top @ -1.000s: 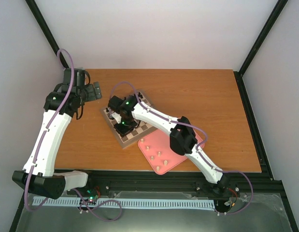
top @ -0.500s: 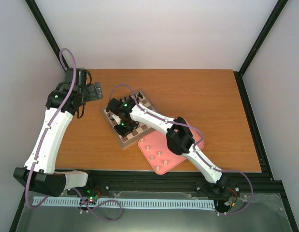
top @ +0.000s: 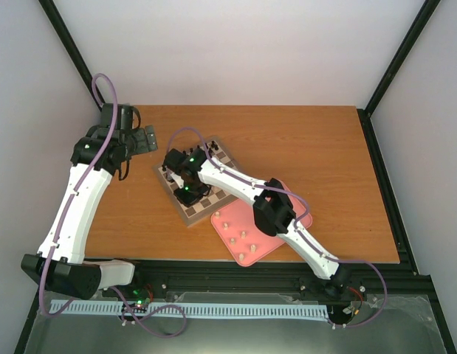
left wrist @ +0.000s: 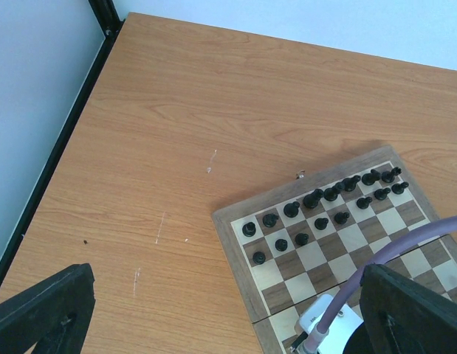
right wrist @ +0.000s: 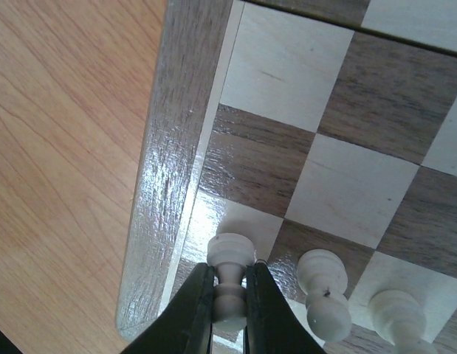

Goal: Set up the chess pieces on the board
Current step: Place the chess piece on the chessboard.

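We are seeing the right end effector (right wrist: 229, 310) pinching one of the pale chess pieces (right wrist: 230, 254) by its stem at the board (right wrist: 169, 184) corner, two more standing beside it, while the left end effector (left wrist: 227, 295) is hovering spread wide, holding nothing, above the counter (left wrist: 176, 110).

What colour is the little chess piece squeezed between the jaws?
The piece is pale cream, almost white. The right wrist view shows it best.

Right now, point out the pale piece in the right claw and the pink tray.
pale piece (right wrist: 229, 252): right wrist view, its wide end.
pink tray (top: 266, 247): top external view, bare pink surface.
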Controlling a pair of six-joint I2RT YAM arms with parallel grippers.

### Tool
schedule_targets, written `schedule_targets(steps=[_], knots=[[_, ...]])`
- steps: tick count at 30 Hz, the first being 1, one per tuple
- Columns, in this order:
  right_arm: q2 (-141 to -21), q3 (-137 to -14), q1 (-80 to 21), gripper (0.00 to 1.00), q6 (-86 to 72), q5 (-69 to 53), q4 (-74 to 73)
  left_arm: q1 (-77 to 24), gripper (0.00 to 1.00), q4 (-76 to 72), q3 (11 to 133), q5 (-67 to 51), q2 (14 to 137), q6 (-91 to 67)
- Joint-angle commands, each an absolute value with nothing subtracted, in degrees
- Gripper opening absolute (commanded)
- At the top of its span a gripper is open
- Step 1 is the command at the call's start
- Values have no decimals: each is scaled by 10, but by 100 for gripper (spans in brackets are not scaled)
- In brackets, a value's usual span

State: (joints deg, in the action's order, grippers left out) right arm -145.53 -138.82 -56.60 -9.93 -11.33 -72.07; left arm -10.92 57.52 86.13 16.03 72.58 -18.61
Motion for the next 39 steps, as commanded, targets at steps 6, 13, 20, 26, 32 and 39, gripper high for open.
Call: schedule_targets(steps=[6,13,20,26,32,39], knots=[[-1466,-1407,-563,10,-102,-109,-715,-105,100,576,866,158,727,-182],[-1464,-1407,-563,15,-99,-111,-715,-105,100,575,860,158,726,-183],[-1459,-1406,-563,20,-94,-119,-712,-105,100,573,856,158,727,-182],[-1450,-1404,-564,22,-86,-129,-705,-105,100,572,854,159,728,-182],[-1447,-1405,-564,22,-83,-135,-696,-105,100,572,851,158,728,-182],[-1445,-1404,-564,22,-83,-130,-695,-106,100,570,847,158,729,-182]])
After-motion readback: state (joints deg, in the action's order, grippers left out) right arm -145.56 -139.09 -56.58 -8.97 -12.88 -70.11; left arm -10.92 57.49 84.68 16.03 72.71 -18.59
